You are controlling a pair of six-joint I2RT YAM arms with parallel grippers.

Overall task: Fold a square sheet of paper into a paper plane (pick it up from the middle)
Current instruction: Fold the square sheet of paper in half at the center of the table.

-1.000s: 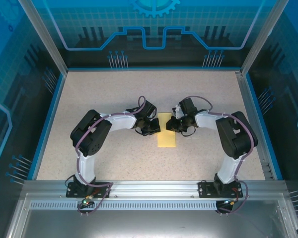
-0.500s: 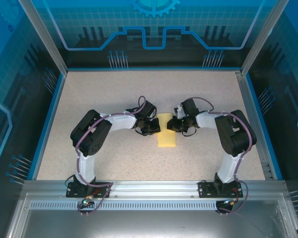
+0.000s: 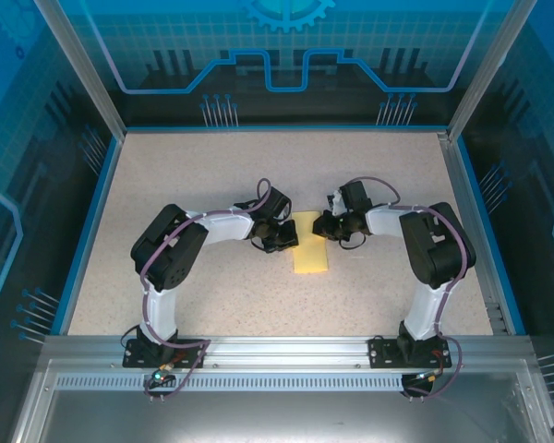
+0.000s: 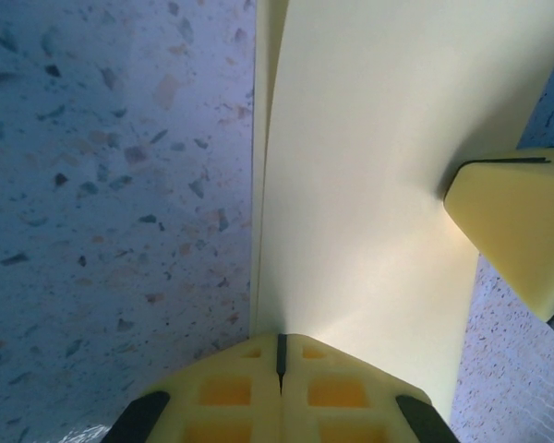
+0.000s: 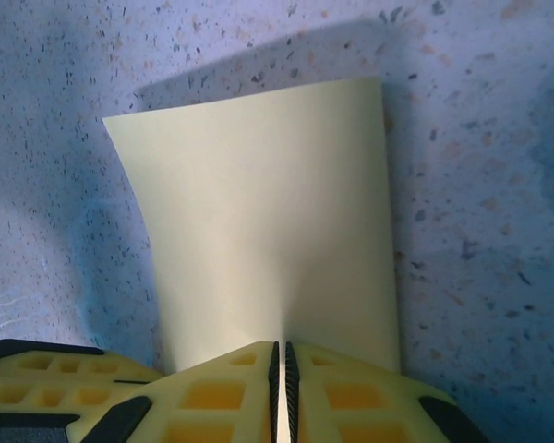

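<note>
The sheet of paper (image 3: 310, 254) lies mid-frame on the worktop (image 3: 212, 175), its left edge pinched in the closed left fingers (image 4: 226, 395), the right fingers slightly open at its right edge

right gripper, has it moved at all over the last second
Yes, slightly. Against the paper, which has stayed put, the right gripper has crept toward the far edge of the table.
</note>
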